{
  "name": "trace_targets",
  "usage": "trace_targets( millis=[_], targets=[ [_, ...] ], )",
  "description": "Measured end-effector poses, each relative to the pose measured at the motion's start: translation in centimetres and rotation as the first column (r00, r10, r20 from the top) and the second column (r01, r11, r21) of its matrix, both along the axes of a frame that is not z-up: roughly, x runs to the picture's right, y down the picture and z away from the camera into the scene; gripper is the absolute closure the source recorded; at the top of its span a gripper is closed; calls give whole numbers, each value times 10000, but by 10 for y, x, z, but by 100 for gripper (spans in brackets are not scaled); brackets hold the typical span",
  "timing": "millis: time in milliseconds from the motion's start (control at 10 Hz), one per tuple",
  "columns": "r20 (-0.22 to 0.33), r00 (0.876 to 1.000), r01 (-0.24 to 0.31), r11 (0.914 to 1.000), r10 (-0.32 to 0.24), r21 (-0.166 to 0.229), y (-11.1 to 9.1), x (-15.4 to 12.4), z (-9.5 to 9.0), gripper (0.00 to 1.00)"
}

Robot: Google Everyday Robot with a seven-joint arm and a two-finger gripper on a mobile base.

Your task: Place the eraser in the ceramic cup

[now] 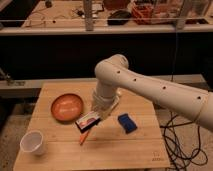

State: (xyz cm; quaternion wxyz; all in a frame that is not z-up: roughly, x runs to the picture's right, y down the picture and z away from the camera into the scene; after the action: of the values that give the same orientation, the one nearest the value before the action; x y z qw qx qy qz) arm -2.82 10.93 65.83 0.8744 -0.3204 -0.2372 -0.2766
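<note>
My gripper [95, 116] hangs over the middle of the wooden table [55, 160], at the end of the white arm that reaches in from the right. It is shut on the eraser [86, 121], a flat block with black sides and a white top with red marks, held tilted high above the wood. The ceramic cup [33, 142], small, white and plain, stands upright near the table's front left corner, well left of the eraser and apart from it.
An orange-brown bowl [67, 107] sits left of the gripper. A small carrot [84, 136] lies on the wood just below the eraser. A blue wedge-shaped block [127, 123] lies to the right. Cables trail on the floor at right.
</note>
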Motion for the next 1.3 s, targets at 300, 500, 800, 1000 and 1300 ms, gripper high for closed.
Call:
trace_targets(
  millis=[300,500,800,1000,1300],
  targets=[
    [241,9990,378,9992,-381,120,-3,-29,-8,99],
    [276,9979,584,9982,-587,121,-4,-34,-14,99],
    [533,9940,936,9952,-950,285,-2,-55,-15,99],
    [734,9901,1168,9923,-1195,406,-2,-74,-15,99],
    [853,9840,1527,9870,-1565,496,-8,-89,-25,99]
  ],
)
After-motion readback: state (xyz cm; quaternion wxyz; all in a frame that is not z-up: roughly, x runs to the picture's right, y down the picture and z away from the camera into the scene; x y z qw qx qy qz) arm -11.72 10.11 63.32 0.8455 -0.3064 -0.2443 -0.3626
